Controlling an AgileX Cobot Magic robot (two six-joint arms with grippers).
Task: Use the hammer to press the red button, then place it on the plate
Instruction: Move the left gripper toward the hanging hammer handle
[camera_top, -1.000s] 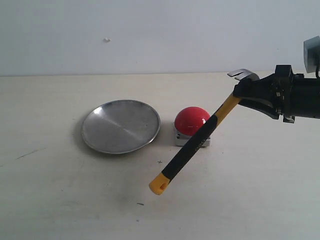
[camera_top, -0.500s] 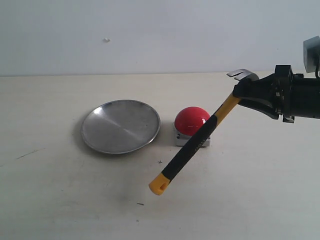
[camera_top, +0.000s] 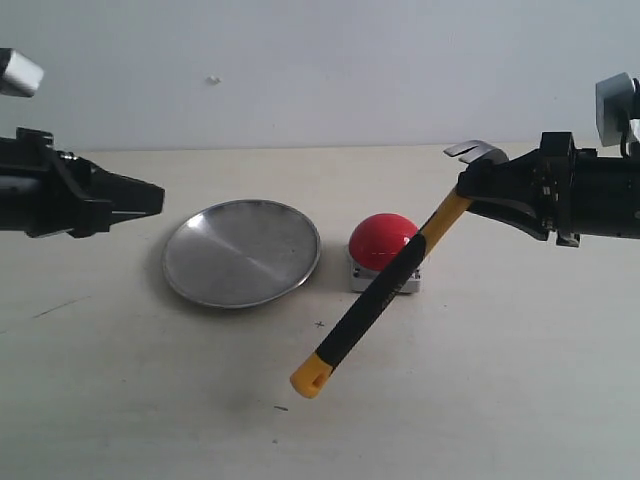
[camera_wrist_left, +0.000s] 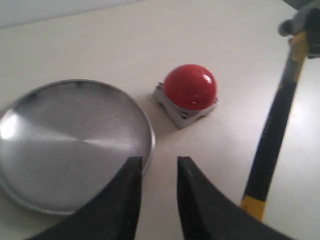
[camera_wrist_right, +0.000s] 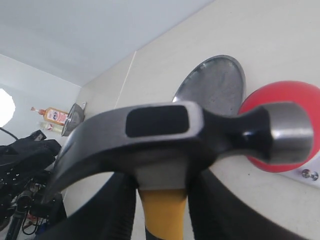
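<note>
Hammer (camera_top: 385, 289) is up off the desk (camera_top: 500, 410), clamped in the right hand. We go across from the left.

Left hand (camera_top: 157, 199) hovers at the left edge above the desk, tips pointing right toward the plate. In the left wrist view we see its two fingers (camera_wrist_left: 131, 190) slightly apart, with a narrow bare gap between them and no grip on anything.

Plate (camera_top: 240, 255) lies flat on the desk, left of centre.

Red button (camera_top: 383, 238) sits just right of the plate, close but apart from its rim, dome up on a square pale base.

The hammer head is high on the right and the handle slants down to the left and toward the near side. The yellow looped tip hangs nearer than the button and appears clear of the desk. In the exterior view the handle crosses in front of the button's right edge. The left wrist view shows it apart from the button, off to the side.

Right hand (camera_top: 478, 190) comes in from the right edge, closed on the yellow neck just under the head. In the right wrist view we see fingers (camera_wrist_right: 212, 205) on either side of that neck, with the red dome beyond the round striking face.
</note>
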